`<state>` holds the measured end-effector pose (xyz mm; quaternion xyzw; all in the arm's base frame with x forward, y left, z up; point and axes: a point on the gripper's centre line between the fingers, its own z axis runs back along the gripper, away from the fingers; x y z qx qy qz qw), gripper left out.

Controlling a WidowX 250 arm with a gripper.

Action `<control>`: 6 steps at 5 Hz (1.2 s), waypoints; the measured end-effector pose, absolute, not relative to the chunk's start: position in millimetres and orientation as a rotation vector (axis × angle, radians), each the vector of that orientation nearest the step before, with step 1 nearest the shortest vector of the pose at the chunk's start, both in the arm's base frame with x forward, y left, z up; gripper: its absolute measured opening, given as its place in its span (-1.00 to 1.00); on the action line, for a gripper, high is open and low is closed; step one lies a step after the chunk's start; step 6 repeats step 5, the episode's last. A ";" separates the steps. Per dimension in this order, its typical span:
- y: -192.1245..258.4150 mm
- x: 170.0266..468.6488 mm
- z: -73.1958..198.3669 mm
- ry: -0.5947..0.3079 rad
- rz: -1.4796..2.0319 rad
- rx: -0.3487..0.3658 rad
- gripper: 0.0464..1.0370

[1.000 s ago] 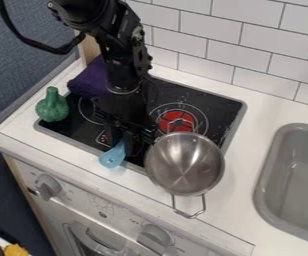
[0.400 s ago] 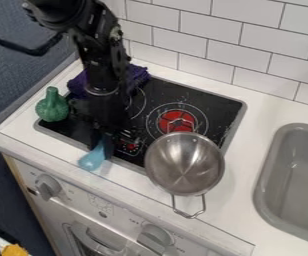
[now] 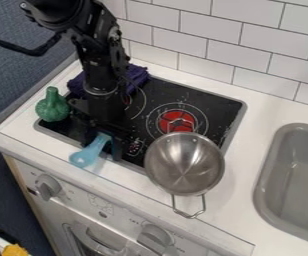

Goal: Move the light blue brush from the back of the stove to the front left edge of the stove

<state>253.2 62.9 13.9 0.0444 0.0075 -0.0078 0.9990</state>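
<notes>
Spoon (image 3: 84,158), light blue, lies at the front left of the hob (image 3: 211,100), its bowl over the pale worktop (image 3: 236,210) and its handle reaching back over the black glass. I find the gripper (image 3: 102,148) hanging directly above that front edge, pointed downward. Its fingers (image 3: 117,150) stand well apart, one to each side of the handle. I note a visible gap on the pot side; whether the other finger touches the handle I cannot tell. No firm hold is evident from my station. The straddle falls on the narrow handle, which I judge the easier part to enclose; the broad bowl projects clear toward the front.

Steel pot (image 3: 184,165) sits across the hob's front right edge, partly over the worktop. One wire handle faces the front, perhaps for easy reach, and the other lies over the red burner disc (image 3: 169,119). Whether the base sits level I cannot confirm. Green gourd (image 3: 52,106) stands upright at the hob's left edge, near the arm. Purple cloth (image 3: 138,75) lies bunched behind the arm at the rear left corner. Grey sink (image 3: 271,165) is set into the worktop at right.
</notes>
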 end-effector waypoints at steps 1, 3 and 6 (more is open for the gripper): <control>60.5 255.1 14.6 -0.003 -0.027 0.080 0.93; 51.6 256.3 38.2 -0.071 -0.074 0.041 0.93; 49.8 255.9 38.4 -0.068 -0.090 0.027 0.93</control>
